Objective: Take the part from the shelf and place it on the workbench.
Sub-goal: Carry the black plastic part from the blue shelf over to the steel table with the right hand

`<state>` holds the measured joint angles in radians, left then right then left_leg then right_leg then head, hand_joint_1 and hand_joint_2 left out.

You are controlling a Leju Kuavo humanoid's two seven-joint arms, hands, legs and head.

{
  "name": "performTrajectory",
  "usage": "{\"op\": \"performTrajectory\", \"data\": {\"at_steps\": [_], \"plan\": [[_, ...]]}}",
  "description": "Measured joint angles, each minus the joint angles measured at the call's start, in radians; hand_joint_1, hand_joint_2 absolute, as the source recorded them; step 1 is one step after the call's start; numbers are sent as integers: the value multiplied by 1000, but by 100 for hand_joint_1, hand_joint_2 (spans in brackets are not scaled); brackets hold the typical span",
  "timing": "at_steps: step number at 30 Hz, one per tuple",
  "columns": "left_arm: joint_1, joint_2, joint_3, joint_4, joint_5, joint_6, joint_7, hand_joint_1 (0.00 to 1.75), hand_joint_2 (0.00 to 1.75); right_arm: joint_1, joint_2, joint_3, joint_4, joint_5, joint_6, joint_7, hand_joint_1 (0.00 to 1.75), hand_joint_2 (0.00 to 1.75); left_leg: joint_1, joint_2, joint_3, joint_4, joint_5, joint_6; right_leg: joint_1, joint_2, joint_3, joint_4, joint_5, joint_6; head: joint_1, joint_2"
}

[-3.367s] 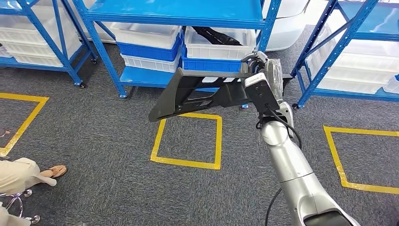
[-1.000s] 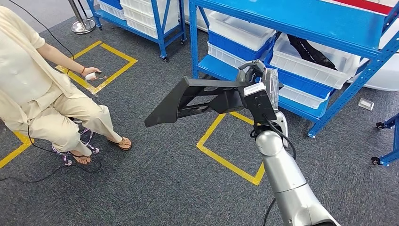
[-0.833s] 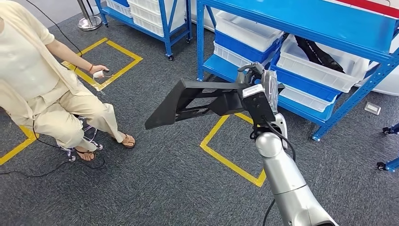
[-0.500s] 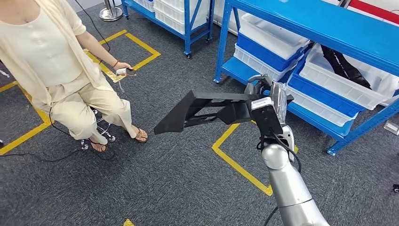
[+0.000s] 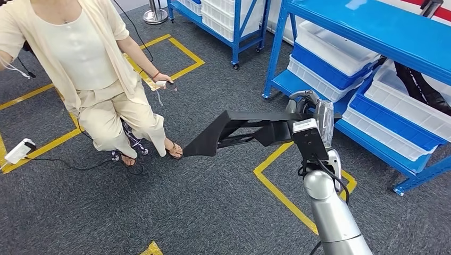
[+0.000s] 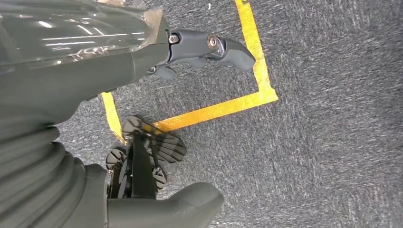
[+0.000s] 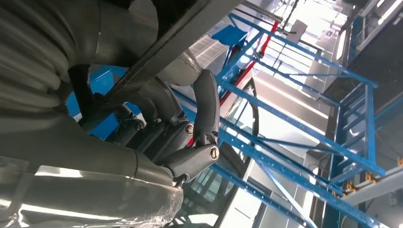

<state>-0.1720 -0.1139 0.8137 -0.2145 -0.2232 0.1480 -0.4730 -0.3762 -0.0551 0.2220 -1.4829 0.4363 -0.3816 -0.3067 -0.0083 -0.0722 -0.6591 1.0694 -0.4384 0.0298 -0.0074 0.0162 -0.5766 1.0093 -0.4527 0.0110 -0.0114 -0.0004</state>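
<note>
A long black part (image 5: pixel 242 133) is held level above the grey carpet, its tapered end pointing left toward a seated person (image 5: pixel 90 69). The right hand (image 5: pixel 308 114) grips its right end, beside a blue shelf (image 5: pixel 372 32). The left hand (image 6: pixel 190 52) hangs over the floor, fingers apart, holding nothing.

Two black parts are seen; one person (image 5: pixel 90 64); two blue shelves (image 5: pixel 372 32); several white bins (image 5: pixel 340 48).

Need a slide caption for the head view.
Right hand carries the black part over grey carpet, blue shelf behind, seated person nearby.
</note>
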Motion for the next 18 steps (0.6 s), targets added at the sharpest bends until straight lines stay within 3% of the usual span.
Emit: {"op": "performTrajectory", "data": {"at_steps": [2,3,4,5,7,8,10,12,14,16,18], "plan": [[-2,-1,0,0,-7,1,6,0,175,13,-2,-1,-12,6,-3,2,175,175,13,53,-69,139,-61,-21,-5,-31,8,-7,0,-12,-3,0],[-3,-1,-1,0,-12,3,10,0,175,26,-3,-3,-20,11,-6,5,175,175,23,66,-88,175,-69,-30,-5,-45,9,-6,-2,-14,-4,0],[-4,-2,-3,0,-17,6,16,0,175,40,-5,-6,-31,17,-8,8,175,175,33,78,-83,166,-55,-38,-6,-59,11,-5,-5,-12,-4,0],[-5,-2,-5,0,-20,8,19,0,175,52,-6,-10,-44,22,-10,13,175,175,39,97,-47,97,-24,-43,-6,-69,12,-4,-8,-7,-4,0],[-10,-6,-8,0,-25,11,23,0,175,62,-12,-18,-67,28,-11,21,175,175,38,118,8,-6,8,-43,-2,-83,12,1,-15,7,-3,0],[-14,-7,-10,0,-27,13,23,0,175,64,-15,-21,-76,30,-10,25,175,175,34,120,16,-24,9,-38,0,-89,12,3,-18,13,-1,0],[-19,-8,-11,0,-29,16,25,0,175,66,-21,-25,-90,32,-6,31,175,175,22,101,15,-28,10,-22,2,-104,15,2,-21,27,4,0],[-20,-8,-11,0,-27,19,26,0,175,67,-27,-26,-99,30,5,35,175,175,17,83,20,-35,14,-5,0,-95,10,19,-34,38,4,0],[-19,-8,-10,0,-16,19,21,0,175,59,-34,-25,-99,16,26,33,175,175,18,67,24,-41,19,11,-6,-57,-40,116,-79,35,7,0],[-17,-6,-7,0,-2,16,10,0,175,39,-37,-23,-82,-3,45,27,175,175,16,50,22,-41,21,17,-5,-28,-110,246,-122,30,10,0],[-9,-5,0,0,9,12,1,0,175,17,-38,-19,-57,-14,56,21,175,175,13,29,22,-41,22,18,-4,-22,-134,280,-117,35,10,0]]}}
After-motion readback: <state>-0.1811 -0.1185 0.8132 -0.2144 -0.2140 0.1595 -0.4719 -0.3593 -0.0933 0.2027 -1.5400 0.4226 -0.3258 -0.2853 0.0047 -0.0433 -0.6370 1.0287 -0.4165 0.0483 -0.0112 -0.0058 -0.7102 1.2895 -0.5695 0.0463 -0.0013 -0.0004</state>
